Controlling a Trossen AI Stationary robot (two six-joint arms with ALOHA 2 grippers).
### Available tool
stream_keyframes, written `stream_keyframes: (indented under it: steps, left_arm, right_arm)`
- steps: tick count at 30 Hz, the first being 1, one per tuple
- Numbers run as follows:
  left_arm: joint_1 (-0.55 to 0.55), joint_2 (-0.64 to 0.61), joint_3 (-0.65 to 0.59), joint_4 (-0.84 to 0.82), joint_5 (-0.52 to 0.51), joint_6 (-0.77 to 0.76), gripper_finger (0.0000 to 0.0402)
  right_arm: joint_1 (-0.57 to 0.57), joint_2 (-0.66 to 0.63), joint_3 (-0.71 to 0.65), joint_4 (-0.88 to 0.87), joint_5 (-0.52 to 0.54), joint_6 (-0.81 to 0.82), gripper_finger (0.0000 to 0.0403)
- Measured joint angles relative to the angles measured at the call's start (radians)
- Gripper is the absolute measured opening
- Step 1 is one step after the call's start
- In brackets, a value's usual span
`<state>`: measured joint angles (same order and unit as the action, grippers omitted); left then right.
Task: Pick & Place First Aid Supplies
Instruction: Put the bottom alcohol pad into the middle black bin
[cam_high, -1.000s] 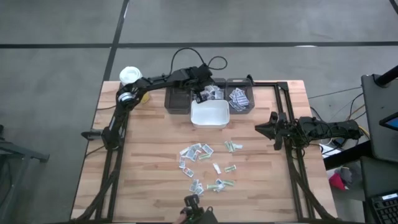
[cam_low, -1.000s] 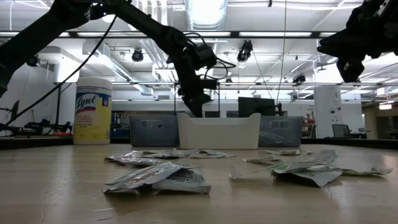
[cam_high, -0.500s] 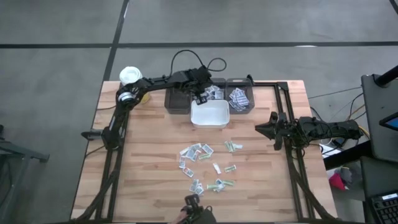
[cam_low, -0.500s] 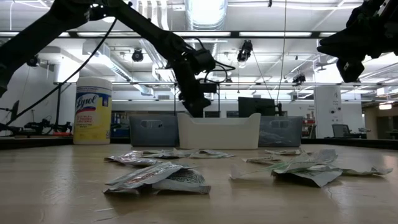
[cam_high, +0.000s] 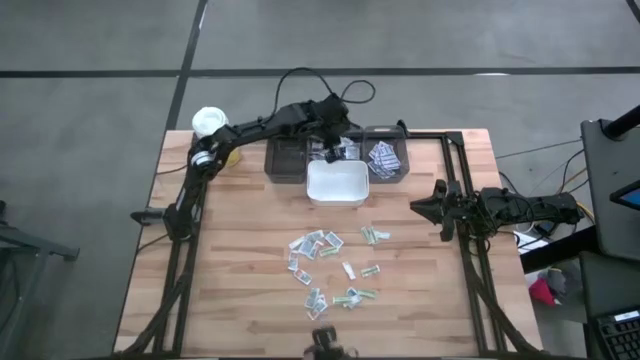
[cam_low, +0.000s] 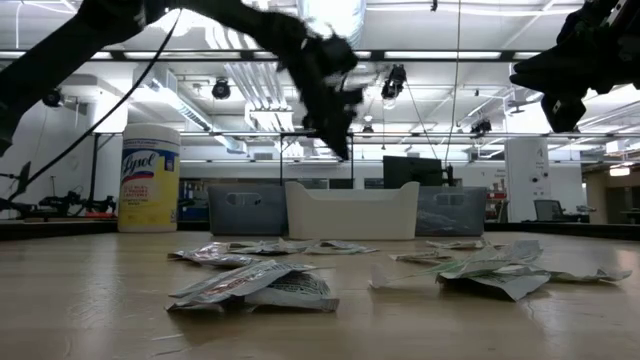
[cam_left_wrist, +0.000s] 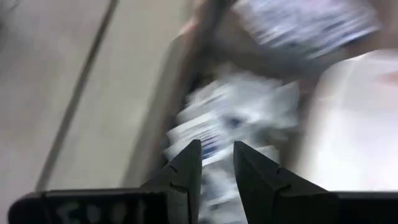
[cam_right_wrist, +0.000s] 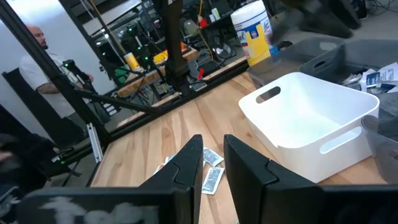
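Grey bin (cam_left_wrist: 186, 81) blurs behind left hand (cam_left_wrist: 216, 163).

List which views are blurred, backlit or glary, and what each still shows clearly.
Left wrist view: heavy motion smear over the packets; only the left tool is crisp, slightly parted. Low view: ceiling lamps backlight the arms into silhouettes, near packets soft. High view: even light, white bin sharp. Right wrist view: sharp on the bin, right tool empty.
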<state>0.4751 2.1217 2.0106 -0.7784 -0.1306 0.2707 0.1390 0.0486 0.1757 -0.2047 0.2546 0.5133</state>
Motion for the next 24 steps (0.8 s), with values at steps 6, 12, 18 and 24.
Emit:
stream_keyframes:
  steps: [6, 12, 18, 24]
  left_arm:
    - [-0.144, -0.002, 0.168, -0.196, 0.206, 0.067, 0.0090]
    - [-0.344, -0.003, 0.187, -0.243, 0.248, 0.094, 0.0090]
    - [-0.534, -0.003, 0.119, -0.197, 0.242, 0.121, 0.0090]
    - [-0.673, -0.003, -0.023, 0.037, 0.237, 0.124, 0.0090]
  right_arm:
    - [0.000, 0.000, 0.000, 0.000, 0.000, 0.000, 0.0063]
    - [0.000, 0.000, 0.000, 0.000, 0.000, 0.000, 0.0063]
    - [0.000, 0.000, 0.000, 0.000, 0.000, 0.000, 0.0063]
    - [0.000, 0.000, 0.000, 0.000, 0.000, 0.000, 0.0063]
